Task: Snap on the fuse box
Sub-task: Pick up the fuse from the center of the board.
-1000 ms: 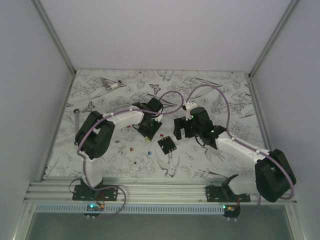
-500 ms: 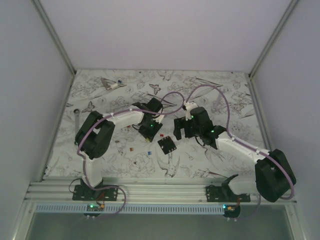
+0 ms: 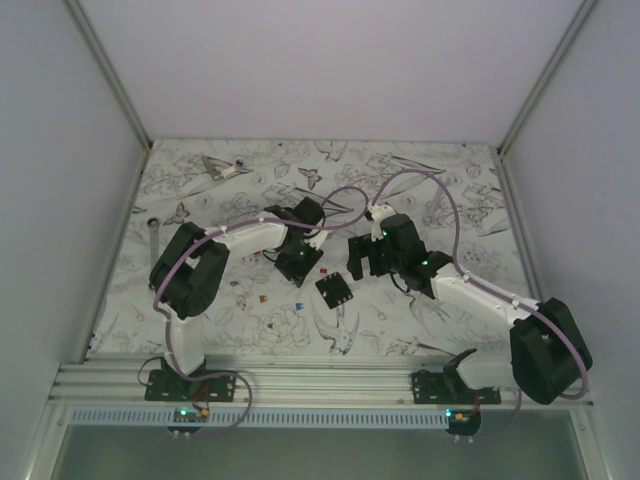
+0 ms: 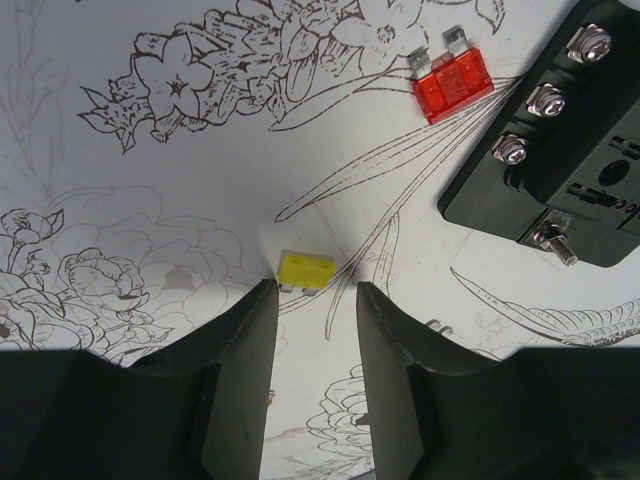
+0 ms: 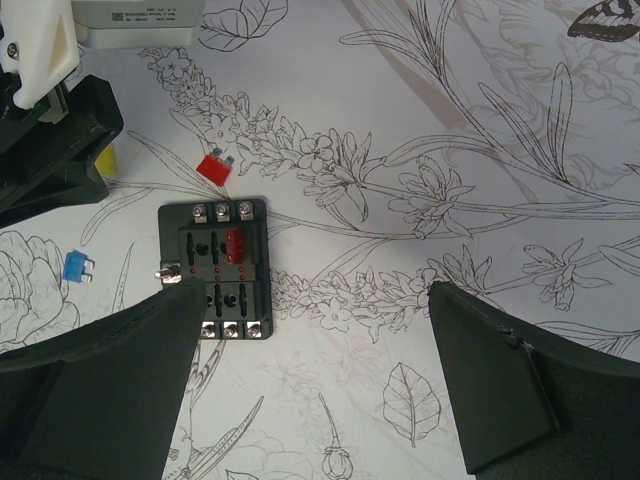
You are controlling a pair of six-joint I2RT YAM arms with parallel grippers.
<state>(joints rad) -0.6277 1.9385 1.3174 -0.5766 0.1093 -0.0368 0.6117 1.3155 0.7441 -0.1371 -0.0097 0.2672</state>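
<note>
While my left gripper (image 4: 310, 292) stands narrowly parted with the yellow fuse (image 4: 306, 270) only at its tips, near the fuse box (image 5: 218, 270) lying flat below my wide-open right gripper (image 5: 310, 300), I fear a shallow pinch could flick the fuse away.

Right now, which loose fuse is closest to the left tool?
The yellow fuse, lying on the table just ahead of the left tool, in line with its open gap. The red fuse lies farther off, beside the fuse box.
</note>
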